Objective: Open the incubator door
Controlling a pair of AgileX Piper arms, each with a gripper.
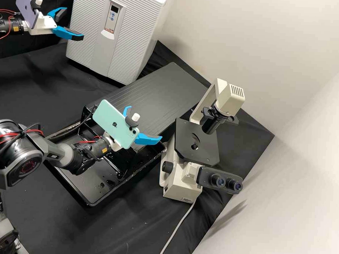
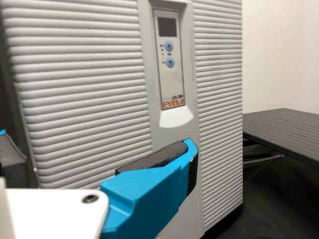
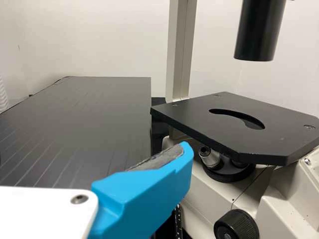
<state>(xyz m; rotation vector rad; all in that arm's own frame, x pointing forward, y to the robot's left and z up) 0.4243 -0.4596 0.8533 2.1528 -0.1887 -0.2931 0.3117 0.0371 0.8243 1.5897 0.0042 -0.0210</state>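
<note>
and here we are at the approach, by my reading: the incubator (image 1: 131,40) stands far left, its ribbed door (image 1: 83,26) shut, and the pale lip (image 2: 175,117) under the control panel (image 2: 170,74) looks like the grip point. the left gripper (image 1: 73,23) is at that door, fingers spread, holding nothing! the next move calls for lining up with the lip, hooking or pinching its edge, then a steady pull outward. the right gripper (image 1: 144,123), also parted and unloaded, is near the microscope (image 1: 187,138), off to the right. now the count: one incubator, one door, one lip, one panel, two grippers, two phones, one mint (image 1: 110,121), one purple (image 1: 26,7), one microscope, one grooved black board (image 1: 159,89), and one black tray (image 1: 80,183) on the near side.
</note>
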